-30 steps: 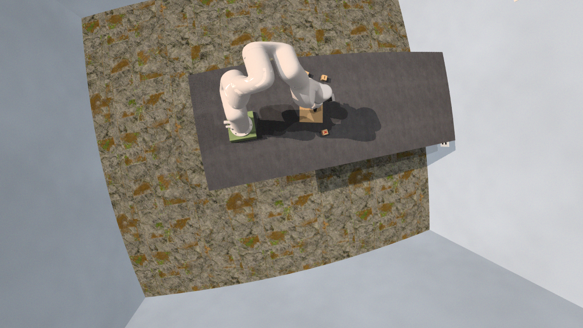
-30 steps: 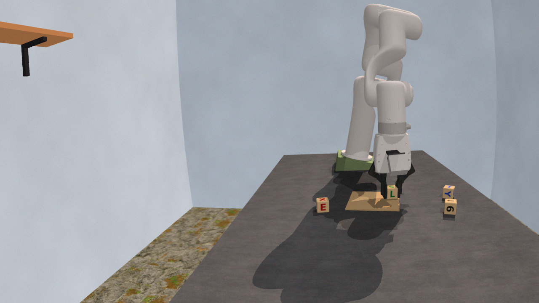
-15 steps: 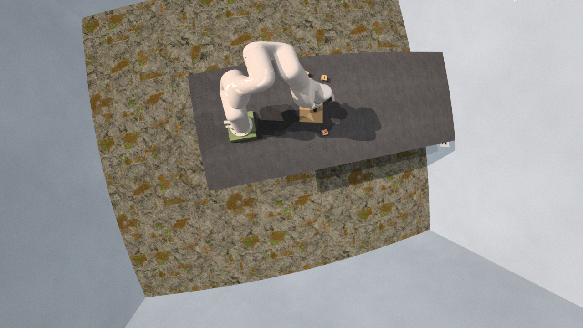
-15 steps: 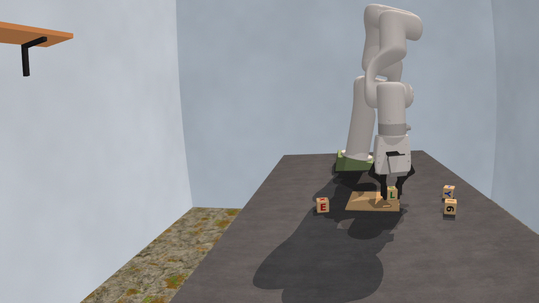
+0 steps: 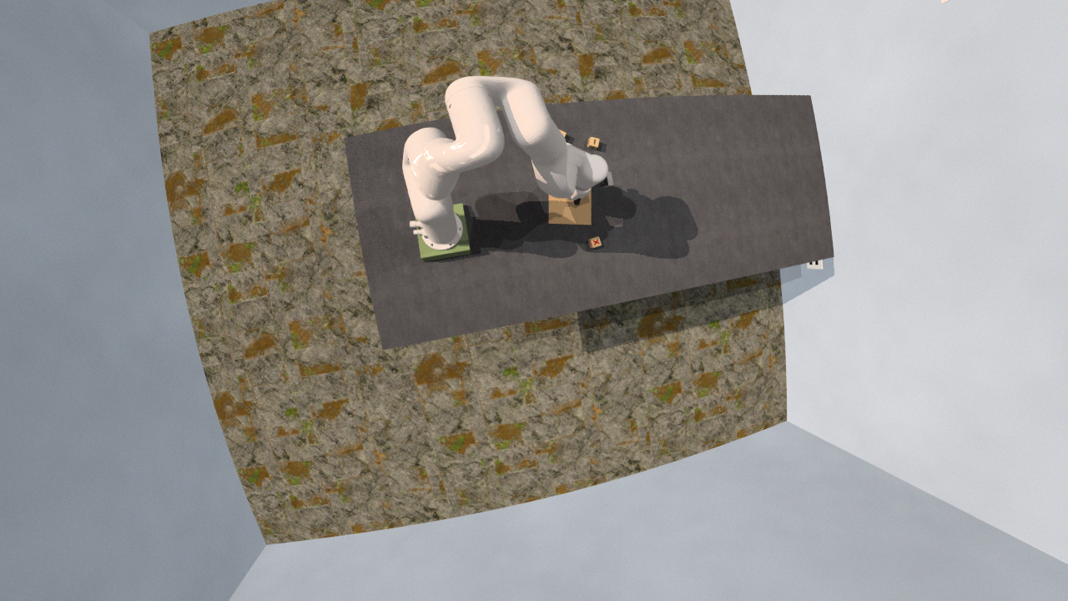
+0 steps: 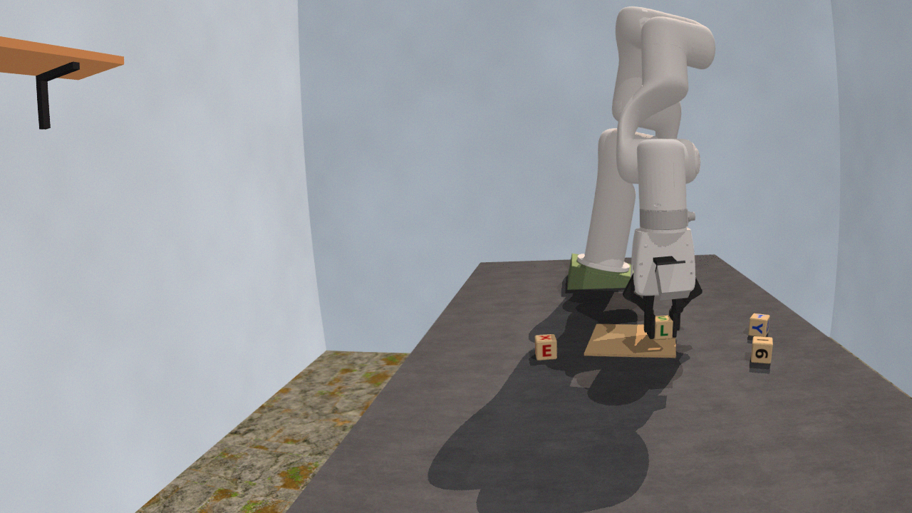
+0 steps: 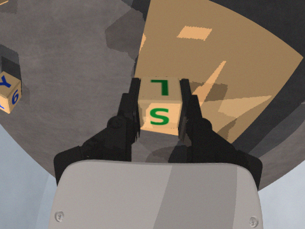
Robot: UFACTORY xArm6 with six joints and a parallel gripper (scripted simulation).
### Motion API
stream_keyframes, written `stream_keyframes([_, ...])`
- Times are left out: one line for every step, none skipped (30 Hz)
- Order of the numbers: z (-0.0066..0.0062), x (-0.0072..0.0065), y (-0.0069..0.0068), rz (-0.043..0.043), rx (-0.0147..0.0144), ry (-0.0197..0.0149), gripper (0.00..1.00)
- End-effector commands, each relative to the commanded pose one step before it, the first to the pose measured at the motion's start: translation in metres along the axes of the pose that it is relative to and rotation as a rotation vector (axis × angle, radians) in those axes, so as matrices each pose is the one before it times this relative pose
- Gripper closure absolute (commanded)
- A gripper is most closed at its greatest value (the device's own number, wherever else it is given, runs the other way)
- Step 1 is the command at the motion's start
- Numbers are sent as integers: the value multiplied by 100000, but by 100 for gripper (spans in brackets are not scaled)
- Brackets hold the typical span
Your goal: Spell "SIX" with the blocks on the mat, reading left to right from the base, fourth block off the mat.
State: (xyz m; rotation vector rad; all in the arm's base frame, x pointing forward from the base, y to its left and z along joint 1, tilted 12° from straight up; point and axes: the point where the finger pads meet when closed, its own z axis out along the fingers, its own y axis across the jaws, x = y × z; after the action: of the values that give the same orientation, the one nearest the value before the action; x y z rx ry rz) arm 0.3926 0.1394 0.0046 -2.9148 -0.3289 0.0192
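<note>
My gripper [image 6: 662,328] [image 7: 159,91] is shut on the S block [image 6: 663,328] [image 7: 159,116], with a finger against either side. The green S is on top and a green L on a side. The block is at or just above the mat [image 5: 571,214] [image 6: 612,348] [image 7: 178,54], near one edge; contact is unclear. The X block [image 5: 595,242] [image 6: 546,348], with red X up and E on a side, stands off the mat. On the opposite side stand a black-lettered block [image 5: 593,142] [image 6: 761,350], with a bar-like mark up, and a blue-lettered block [image 6: 759,325] [image 7: 10,92], its top letter unclear.
The robot's green base [image 5: 445,250] [image 6: 596,278] stands at one end of the grey table [image 5: 709,149] [image 6: 733,433]. The arm partly covers the mat and blocks in the top view. An orange shelf [image 6: 63,57] is on the wall.
</note>
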Motion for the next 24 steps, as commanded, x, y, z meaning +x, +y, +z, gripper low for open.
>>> stream_keyframes([-117,147,-13,-35,3,375,73])
stream_keyframes([0,0,0,0,0,0,73])
stream_keyframes([0,0,0,0,0,0,73])
stream_keyframes([0,0,0,0,0,0,73])
stream_keyframes([0,0,0,0,0,0,73])
stream_keyframes([0,0,0,0,0,0,73])
stream_keyframes([0,0,0,0,0,0,73])
stream_keyframes([0,0,0,0,0,0,73])
stream_keyframes([0,0,0,0,0,0,73])
stream_keyframes([0,0,0,0,0,0,73])
stream_keyframes([0,0,0,0,0,0,73])
stream_keyframes([0,0,0,0,0,0,73])
stream_keyframes([0,0,0,0,0,0,73])
stream_keyframes([0,0,0,0,0,0,73])
stream_keyframes([0,0,0,0,0,0,73])
stream_keyframes([0,0,0,0,0,0,73])
stream_keyframes([0,0,0,0,0,0,73])
stream_keyframes([0,0,0,0,0,0,73])
stream_keyframes([0,0,0,0,0,0,73])
stream_keyframes([0,0,0,0,0,0,73])
stream_keyframes([0,0,0,0,0,0,73])
stream_keyframes([0,0,0,0,0,0,73])
stream_keyframes([0,0,0,0,0,0,73])
stream_keyframes([0,0,0,0,0,0,69])
